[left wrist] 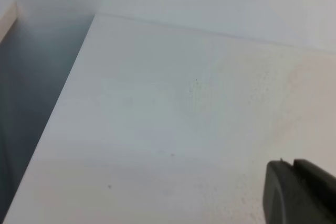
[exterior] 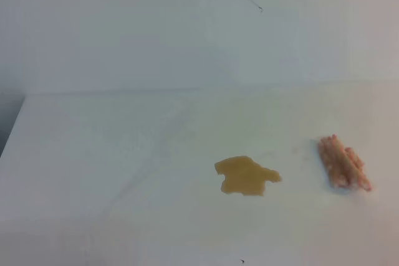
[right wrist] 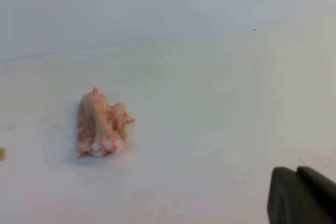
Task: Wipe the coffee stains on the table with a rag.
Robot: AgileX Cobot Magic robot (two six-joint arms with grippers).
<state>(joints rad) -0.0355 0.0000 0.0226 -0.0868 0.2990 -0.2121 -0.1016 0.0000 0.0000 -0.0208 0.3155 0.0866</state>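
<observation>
Seen from the exterior high view: a broad, plain white table (exterior: 124, 172) meeting a pale wall, with a flat tan-yellow coffee stain (exterior: 245, 176) right of centre, lobed and irregular at the edges, one arm of it stretching toward the right. Well to the right of the blotch and apart from it, near the table's right edge, a pinkish-salmon rag (exterior: 342, 162), oblong, fuzzy, bunched into ridged folds and lying at a slant. No arm or gripper in this view. From the left wrist view: bare white tabletop running to its left edge, a grey drop beyond, and only a dark corner of the left gripper (left wrist: 299, 192) at bottom right; cannot tell whether its jaws are spread or pressed together. From the right wrist view: the same rag (right wrist: 101, 124) left of centre on the table, resting free, a lumpy salmon bundle with paler, whitish tufts at its near end and a soft shadow around it; faint tan smudges on the surface to its left. At bottom right, a dark corner of the right gripper (right wrist: 302, 195), well apart from the rag, jaws pressed together and pinching nothing.
</observation>
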